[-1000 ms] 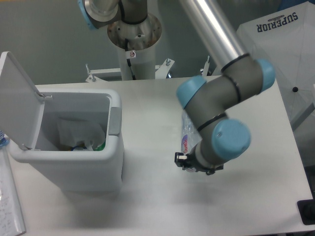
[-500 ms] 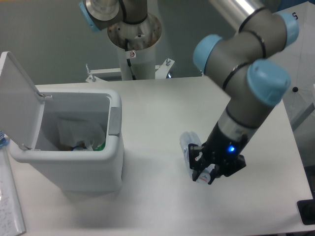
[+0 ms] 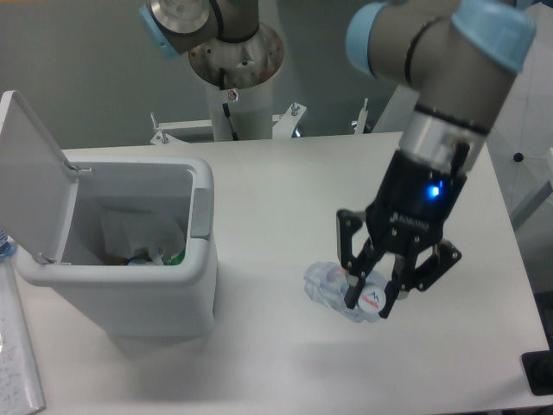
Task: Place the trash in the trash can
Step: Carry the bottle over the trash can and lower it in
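Note:
The trash can (image 3: pixel 155 303) is a white boxy bin at the left of the table, with its lid (image 3: pixel 30 173) hinged open to the left. Inside it lies a clear plastic pouch (image 3: pixel 134 235) with some green print. The clear plastic bottle (image 3: pixel 324 284) is right of the bin, lying sideways between my fingers and raised well off the table. My gripper (image 3: pixel 371 298) points down at a slant and is shut on the bottle's right half, near a small red-and-white mark.
The robot's base column (image 3: pixel 233 78) stands behind the table's back edge. A white sheet (image 3: pixel 17 354) lies at the front left beside the bin. A black object (image 3: pixel 540 372) sits at the front right corner. A white bag (image 3: pixel 531 112) is off the right edge.
The wrist has tilted over the bottle. The gripper has closed on the bottle and raised it well off the table.

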You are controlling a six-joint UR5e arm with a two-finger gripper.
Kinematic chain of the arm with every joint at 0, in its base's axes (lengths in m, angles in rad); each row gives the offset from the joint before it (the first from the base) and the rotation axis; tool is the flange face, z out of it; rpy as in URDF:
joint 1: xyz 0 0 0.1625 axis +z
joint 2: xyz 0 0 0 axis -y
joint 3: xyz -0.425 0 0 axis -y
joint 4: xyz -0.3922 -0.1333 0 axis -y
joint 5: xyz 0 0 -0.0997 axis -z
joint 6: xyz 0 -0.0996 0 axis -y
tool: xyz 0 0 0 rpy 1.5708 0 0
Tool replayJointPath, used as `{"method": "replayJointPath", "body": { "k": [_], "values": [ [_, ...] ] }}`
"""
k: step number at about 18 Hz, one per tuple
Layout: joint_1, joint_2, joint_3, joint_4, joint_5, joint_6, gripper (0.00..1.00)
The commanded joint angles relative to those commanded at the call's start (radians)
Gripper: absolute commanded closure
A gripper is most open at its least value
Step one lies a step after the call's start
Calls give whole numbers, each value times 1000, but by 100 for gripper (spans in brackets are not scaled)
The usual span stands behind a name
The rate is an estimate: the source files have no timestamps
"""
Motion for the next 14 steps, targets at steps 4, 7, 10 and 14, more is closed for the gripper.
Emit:
{"method": "replayJointPath", "body": {
  "k": [4, 7, 10, 14],
  "values": [
    [-11, 64, -11, 19, -67, -68, 100],
    [-18, 129, -26, 19, -141, -109, 100],
    [-38, 189, -78, 19, -215, -118, 100],
    [-61, 293, -224, 25, -243, -91, 100]
  ]
}}
